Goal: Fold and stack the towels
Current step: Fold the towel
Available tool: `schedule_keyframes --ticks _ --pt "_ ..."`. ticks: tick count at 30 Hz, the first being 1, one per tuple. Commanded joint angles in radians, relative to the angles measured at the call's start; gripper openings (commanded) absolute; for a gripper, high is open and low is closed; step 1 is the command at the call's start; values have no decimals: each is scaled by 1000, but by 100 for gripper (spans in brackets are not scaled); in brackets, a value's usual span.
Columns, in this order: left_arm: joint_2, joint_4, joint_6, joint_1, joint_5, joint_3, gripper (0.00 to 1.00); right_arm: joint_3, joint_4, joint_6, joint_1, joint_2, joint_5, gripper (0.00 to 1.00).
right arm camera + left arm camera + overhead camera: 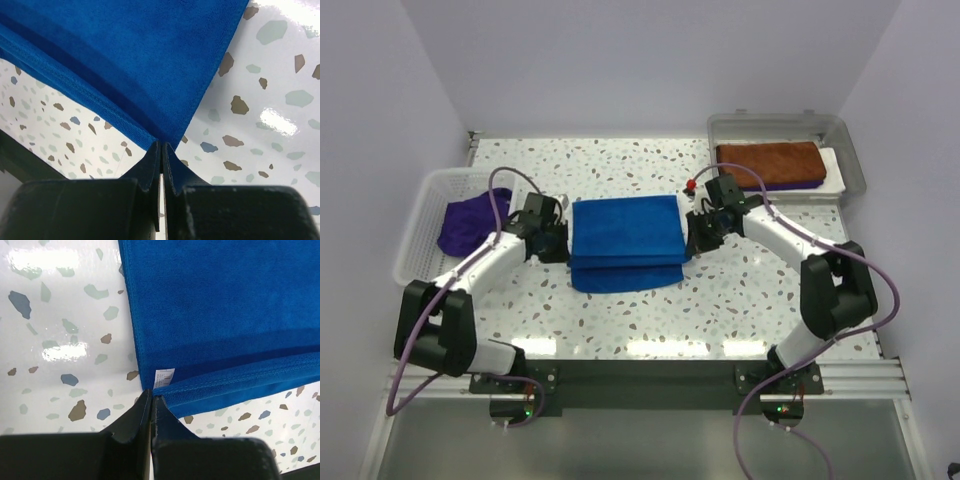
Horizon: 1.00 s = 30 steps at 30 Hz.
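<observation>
Left pincer [151,397] is pinched shut on a left corner of the blue towel's [625,235] upper layer, and the right pincer [161,150] is clamped tight on its right corner. That towel lies mid-counter [620,320] between them, its lower layer showing along the near side.

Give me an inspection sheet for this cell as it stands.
Surface: speckled table, glossy, with glare patches.
Job's things: blue towel at centre, part-folded; purple towel in white basket, left; rust-brown towel on second purple towel in grey tray, far right.
Clutter: small red bit by right wrist, unidentifiable.
Grippers: left gripper and right gripper each shut on a blue towel corner.
Cables: purple cables loop along both arms.
Surroundings: plain white walls.
</observation>
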<state>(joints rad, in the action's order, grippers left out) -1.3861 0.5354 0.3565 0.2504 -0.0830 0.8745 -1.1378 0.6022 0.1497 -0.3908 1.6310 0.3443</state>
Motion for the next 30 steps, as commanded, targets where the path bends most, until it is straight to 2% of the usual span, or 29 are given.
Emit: schedule_keyframes --ticks 1,8,13,16,17,20,22,23,25,26,29,30 --pt "-31 -29 -4 -14 94 -43 0 23 -1 -4 26 29 -76 0" --pt "-109 -92 10 -11 108 -101 0 42 -64 8 20 122 -44 0" --pt "-96 -91 15 -2 101 -117 0 65 -85 8 12 145 -44 0" --pt "-71 -78 16 4 98 -121 9 73 -82 5 10 139 -39 0" --pt "-62 -69 19 4 95 -123 17 75 -76 2 10 135 -36 2" --pt "10 -46 35 13 88 -131 32 69 -46 1 4 93 -8 22" --pt "53 -26 47 23 66 -132 37 66 -19 -9 -6 41 4 35" --pt "79 -3 59 26 63 -134 42 64 5 -13 -14 20 7 38" --pt "160 12 74 36 45 -137 47 62 31 -22 -42 -43 13 40" --pt "211 27 88 46 39 -138 53 62 48 -24 -54 -60 13 41" --pt "275 41 116 72 20 -140 66 70 48 -13 -94 -112 16 43" --pt "283 40 121 76 9 -137 67 64 45 -10 -108 -118 13 43"
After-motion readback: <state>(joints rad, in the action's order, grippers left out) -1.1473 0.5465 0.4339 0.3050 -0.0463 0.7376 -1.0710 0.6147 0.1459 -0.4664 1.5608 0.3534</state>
